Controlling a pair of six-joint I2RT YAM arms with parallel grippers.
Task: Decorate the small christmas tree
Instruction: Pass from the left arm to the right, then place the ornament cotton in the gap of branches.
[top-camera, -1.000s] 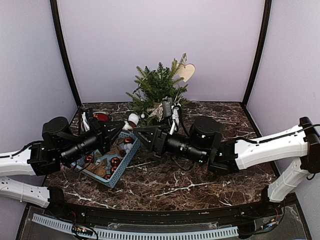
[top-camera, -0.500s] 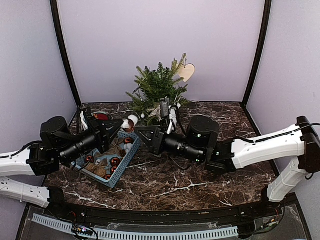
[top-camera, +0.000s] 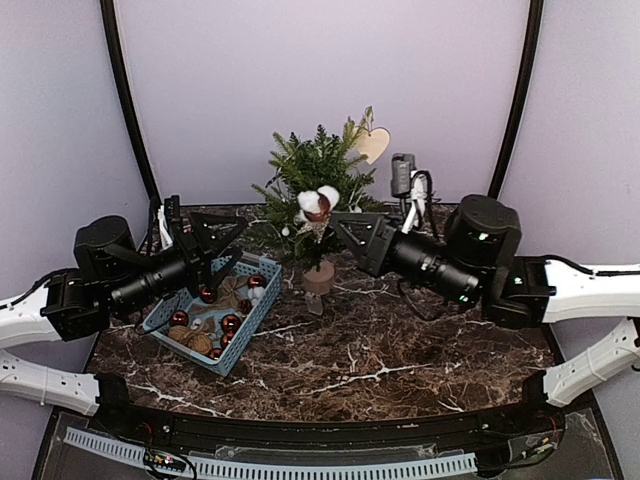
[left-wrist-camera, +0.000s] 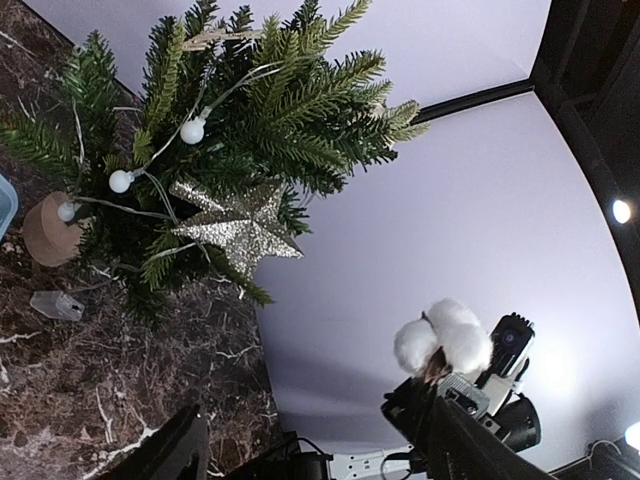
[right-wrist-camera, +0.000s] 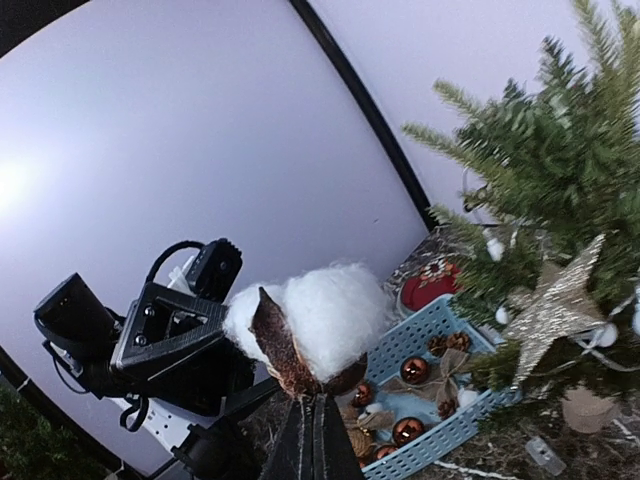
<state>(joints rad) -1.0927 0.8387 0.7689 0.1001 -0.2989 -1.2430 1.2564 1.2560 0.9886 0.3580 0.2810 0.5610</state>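
Pinching a cotton boll by its stem, the right gripper held it just before the small christmas tree at the table's back. The left gripper gaped empty left of the tree. A star and a heart already hung there; the baubles in the basket seemingly remained to hang.

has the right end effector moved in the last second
Yes: the right end effector went rightward, from beside the blue basket to the small christmas tree, carrying the cotton boll.

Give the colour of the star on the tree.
The star is glittery pale gold; left wrist view.
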